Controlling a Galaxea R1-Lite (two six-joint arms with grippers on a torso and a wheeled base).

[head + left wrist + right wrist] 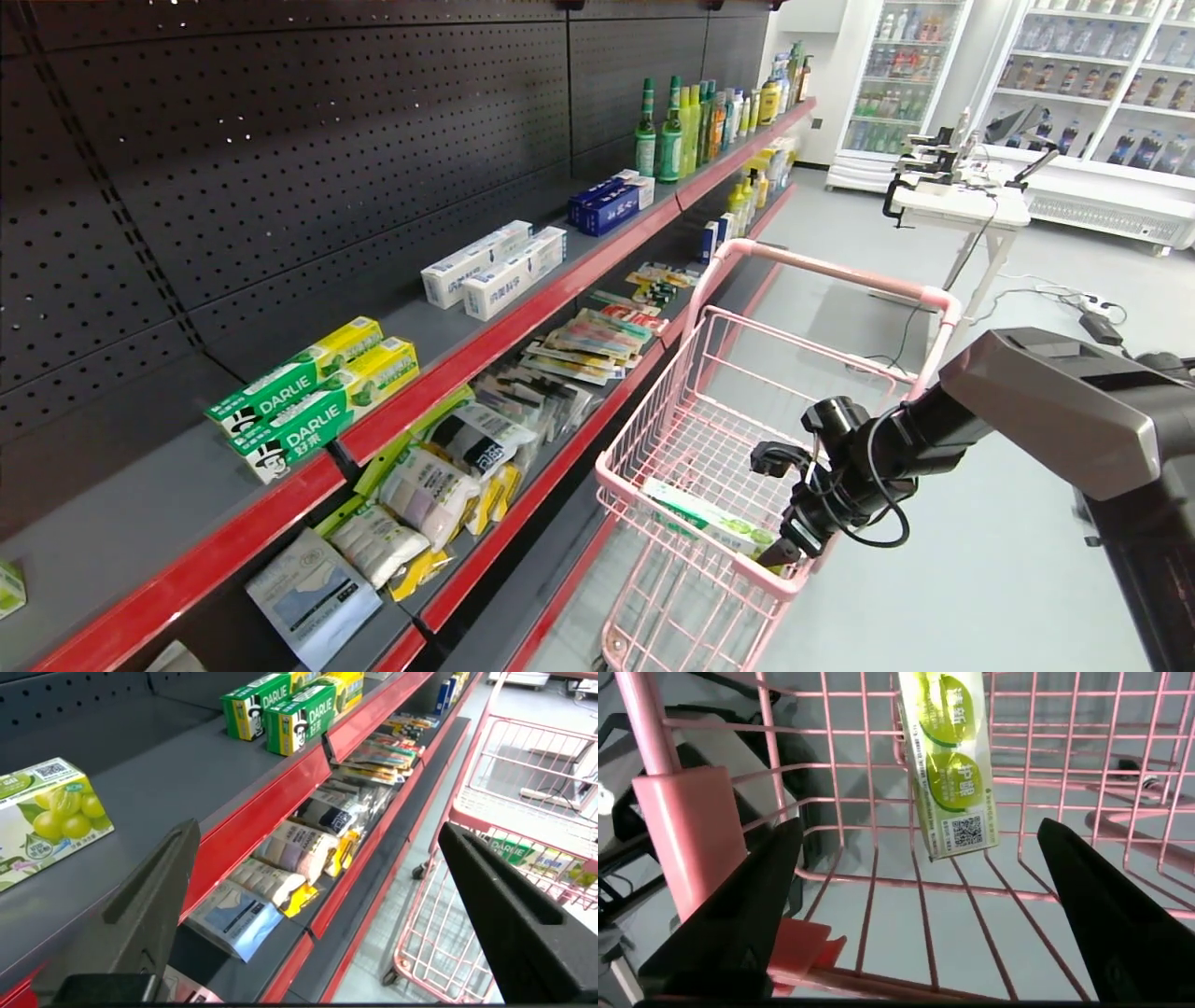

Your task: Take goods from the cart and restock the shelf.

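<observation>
A pink wire cart (747, 308) stands beside the shelf (280, 504). Inside it lies a green-and-white box (711, 525), which the right wrist view shows on the wire floor (948, 765). My right gripper (777, 553) hangs over the cart's near rim, just beside that box, open and empty (915, 905). My left gripper (318, 905) is open and empty, hovering over the top shelf board near a green box (47, 812) printed with fruit. Green-and-yellow toothpaste boxes (313, 392) lie further along that board. The cart (523, 784) and its box (547, 859) show past the left fingers.
White boxes (495, 266), blue boxes (611, 201) and bottles (691, 121) fill the top board farther on. Packets (439, 476) crowd the lower shelf. A white table (962, 201) and glass-door coolers (1083, 84) stand at the back. Open grey floor lies right of the cart.
</observation>
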